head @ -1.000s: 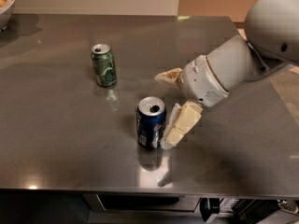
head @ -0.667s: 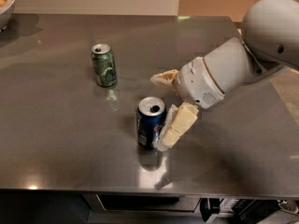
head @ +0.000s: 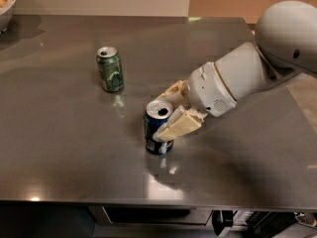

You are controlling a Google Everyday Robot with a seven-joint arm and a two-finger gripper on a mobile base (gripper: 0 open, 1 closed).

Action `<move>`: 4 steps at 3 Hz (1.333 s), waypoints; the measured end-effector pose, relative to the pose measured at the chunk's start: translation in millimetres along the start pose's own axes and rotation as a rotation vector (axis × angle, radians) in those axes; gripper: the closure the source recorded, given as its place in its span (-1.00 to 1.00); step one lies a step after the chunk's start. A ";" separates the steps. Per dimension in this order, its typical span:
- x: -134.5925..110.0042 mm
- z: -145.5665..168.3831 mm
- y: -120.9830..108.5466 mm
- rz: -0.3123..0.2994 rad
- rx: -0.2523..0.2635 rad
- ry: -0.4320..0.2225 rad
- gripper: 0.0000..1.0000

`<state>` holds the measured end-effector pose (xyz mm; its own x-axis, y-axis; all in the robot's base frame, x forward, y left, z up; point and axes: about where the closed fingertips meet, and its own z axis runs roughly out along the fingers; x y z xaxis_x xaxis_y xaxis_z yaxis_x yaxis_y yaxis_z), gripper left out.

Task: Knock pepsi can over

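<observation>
We close in: the gripper (head: pixel 161 116), fingers spread apart, now straddles the pepsi can (head: pixel 156 147), still upright between them.

Gripper (head: pixel 159 116) is right at the pepsi can (head: pixel 151 129) mid-table, fingers spread. The near finger (head: pixel 179 127) lies across the can's right side and covers part of its label. The far finger slips behind the rim, and whether it touches can't be told. At top left, a bowl (head: pixel 9 9) is sliced off by the corner. The arm (head: pixel 287 33) runs out past the right edge. Under the table (head: pixel 74 148) at bottom right are dark shapes, impossible to make out.
</observation>
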<state>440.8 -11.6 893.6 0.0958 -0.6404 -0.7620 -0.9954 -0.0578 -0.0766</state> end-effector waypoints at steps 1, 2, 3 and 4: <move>0.0 -6.2 -1.2 0.006 0.007 -0.002 0.28; -0.9 -18.0 -5.7 0.016 0.022 0.020 0.76; -3.7 -40.0 -14.7 0.025 0.057 0.097 1.00; 1.3 -63.8 -25.5 0.044 0.091 0.222 1.00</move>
<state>465.9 -59.9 935.6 0.0394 -0.7940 -0.6066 -0.9931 0.0360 -0.1117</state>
